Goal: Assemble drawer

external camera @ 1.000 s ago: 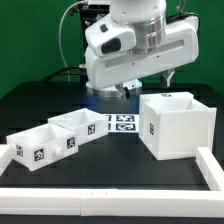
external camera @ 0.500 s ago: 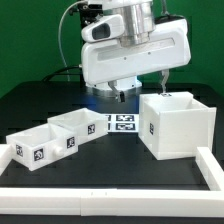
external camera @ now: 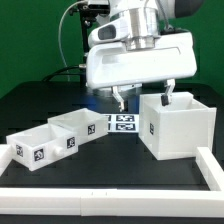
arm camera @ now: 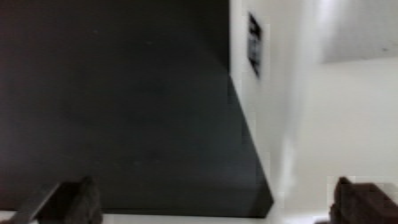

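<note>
The white casing (external camera: 176, 124) stands open-topped at the exterior view's right, a tag on its left side. Two white box trays (external camera: 35, 146) (external camera: 78, 128) sit side by side at the left, each tagged. My gripper (external camera: 143, 97) hangs over the casing's left upper edge. It is open and empty, with one finger (external camera: 118, 98) outside the casing and the other (external camera: 168, 95) over its hollow. In the wrist view the gripper (arm camera: 214, 205) shows wide-apart fingertips (arm camera: 63, 205) over the black table and the casing's white wall (arm camera: 320, 110).
The marker board (external camera: 122, 123) lies flat between the trays and the casing. A long white border rail (external camera: 110, 200) runs along the front and up the right side. The table is black (external camera: 40, 100). Cables hang behind the arm.
The arm has turned the gripper and come down a little over the casing's left edge. The gripper stays open.
</note>
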`<state>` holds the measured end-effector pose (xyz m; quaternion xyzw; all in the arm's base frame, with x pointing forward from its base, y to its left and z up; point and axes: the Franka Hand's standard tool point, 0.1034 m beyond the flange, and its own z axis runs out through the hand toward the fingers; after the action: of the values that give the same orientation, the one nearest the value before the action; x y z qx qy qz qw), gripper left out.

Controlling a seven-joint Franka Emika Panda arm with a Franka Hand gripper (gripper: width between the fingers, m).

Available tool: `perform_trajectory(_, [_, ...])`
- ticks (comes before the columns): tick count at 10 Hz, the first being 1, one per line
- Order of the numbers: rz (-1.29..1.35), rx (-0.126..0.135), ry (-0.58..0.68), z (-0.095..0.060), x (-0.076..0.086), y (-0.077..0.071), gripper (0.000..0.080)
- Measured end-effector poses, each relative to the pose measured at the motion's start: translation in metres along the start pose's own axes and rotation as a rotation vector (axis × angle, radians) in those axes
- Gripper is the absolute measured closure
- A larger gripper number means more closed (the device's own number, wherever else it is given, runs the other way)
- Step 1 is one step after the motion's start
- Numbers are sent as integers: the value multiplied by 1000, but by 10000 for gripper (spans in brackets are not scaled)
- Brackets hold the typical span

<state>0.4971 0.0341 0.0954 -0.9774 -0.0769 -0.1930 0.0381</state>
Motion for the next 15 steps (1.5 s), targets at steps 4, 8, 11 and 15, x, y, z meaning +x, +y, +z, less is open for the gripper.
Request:
perform_trajectory(4, [8, -39, 74, -4, -12, 0, 150])
perform_trajectory(8, [-59, -36, 101, -22, -10, -30, 150])
perform_trajectory(11, [-49, -6, 65, -3, -17, -39, 150])
perform_trajectory(15, [-21, 19, 51, 16, -9, -39, 150])
